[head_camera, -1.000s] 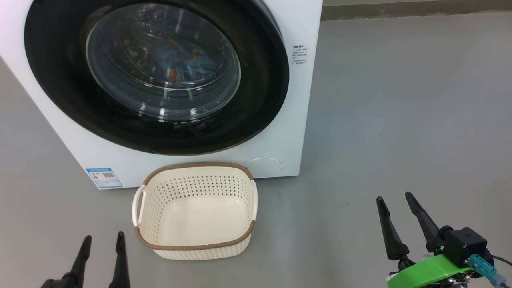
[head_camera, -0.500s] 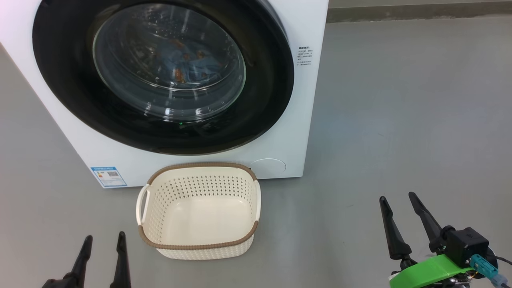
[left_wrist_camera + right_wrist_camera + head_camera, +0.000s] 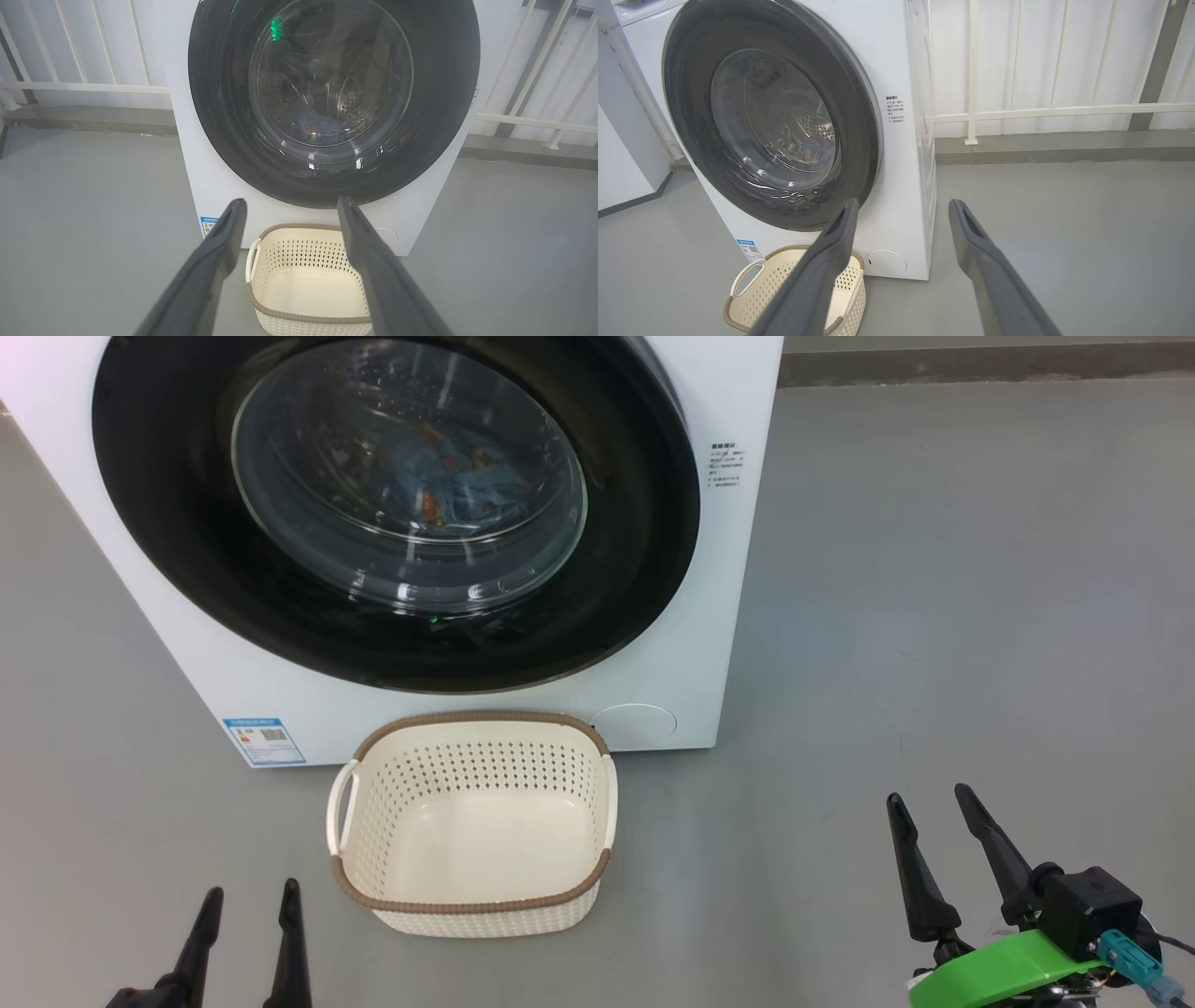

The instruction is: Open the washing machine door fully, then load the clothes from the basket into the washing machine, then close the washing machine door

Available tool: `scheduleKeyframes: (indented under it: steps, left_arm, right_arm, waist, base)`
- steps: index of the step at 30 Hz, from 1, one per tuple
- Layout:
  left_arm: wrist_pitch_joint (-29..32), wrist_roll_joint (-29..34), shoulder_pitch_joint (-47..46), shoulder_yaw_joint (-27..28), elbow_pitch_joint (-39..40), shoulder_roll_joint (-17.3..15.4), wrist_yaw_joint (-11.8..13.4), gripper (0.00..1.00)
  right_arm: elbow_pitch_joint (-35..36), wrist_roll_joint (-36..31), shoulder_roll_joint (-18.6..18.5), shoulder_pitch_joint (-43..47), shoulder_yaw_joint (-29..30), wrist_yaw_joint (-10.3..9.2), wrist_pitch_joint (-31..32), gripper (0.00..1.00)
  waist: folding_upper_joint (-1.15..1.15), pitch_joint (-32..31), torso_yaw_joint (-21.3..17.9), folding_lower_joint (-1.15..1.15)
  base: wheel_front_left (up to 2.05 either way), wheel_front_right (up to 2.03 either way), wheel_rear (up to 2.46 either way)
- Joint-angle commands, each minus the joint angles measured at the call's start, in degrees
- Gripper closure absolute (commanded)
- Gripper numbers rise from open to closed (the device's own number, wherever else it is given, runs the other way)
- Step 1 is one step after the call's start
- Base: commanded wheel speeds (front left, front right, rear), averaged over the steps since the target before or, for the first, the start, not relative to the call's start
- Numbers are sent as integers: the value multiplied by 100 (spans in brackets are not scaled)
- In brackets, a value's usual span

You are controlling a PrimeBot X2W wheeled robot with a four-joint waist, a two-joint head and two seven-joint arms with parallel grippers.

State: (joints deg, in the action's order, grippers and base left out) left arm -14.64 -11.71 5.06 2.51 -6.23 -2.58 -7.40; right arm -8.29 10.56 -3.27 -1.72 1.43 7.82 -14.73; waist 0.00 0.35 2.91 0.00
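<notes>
The white washing machine [image 3: 728, 644] stands ahead with its round black-rimmed door [image 3: 644, 523] shut flat against the front. Through the glass I see the light-blue clothes [image 3: 448, 481] lying in the drum, also behind the glass in the left wrist view [image 3: 320, 128]. The cream basket [image 3: 471, 905] sits on the floor just before the machine, with nothing in it. My left gripper [image 3: 250, 896] hangs open at the lower left, short of the basket. Off at the lower right, the right gripper [image 3: 929, 798] is open too, holding nothing.
Grey floor [image 3: 934, 569] spreads wide to the right of the machine. A white railing [image 3: 1041, 112] and a low kerb run behind it. A blue label [image 3: 264, 740] marks the machine's lower left corner.
The whole head view has drifted so the machine and basket sit slightly further right: the camera moved. Both grippers keep their places and stay open.
</notes>
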Motion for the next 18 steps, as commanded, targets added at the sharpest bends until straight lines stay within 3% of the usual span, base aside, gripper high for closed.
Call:
scheduleKeyframes:
  steps: [1,13,14,18]
  left_arm:
    - [-36,15,-87,174,120,-33,-9,0]
    - [-36,-51,-111,118,132,-31,-9,0]
    - [1,-22,-1,-50,0,2,0,100]
    - [5,-28,53,-81,-261,89,1,100]
  right_arm:
    - [146,-48,3,-51,-121,-33,-27,0]
    - [145,-70,11,-98,-148,-33,-27,0]
    - [-2,-34,12,-1,-10,0,0,100]
    - [-295,-27,22,102,-29,1,9,100]
  waist:
    - [0,1,3,0]
    - [0,24,46,0]
    - [0,25,47,0]
    - [0,25,47,0]
  base:
    - [0,0,0]
    - [0,0,0]
    - [0,0,0]
    - [0,0,0]
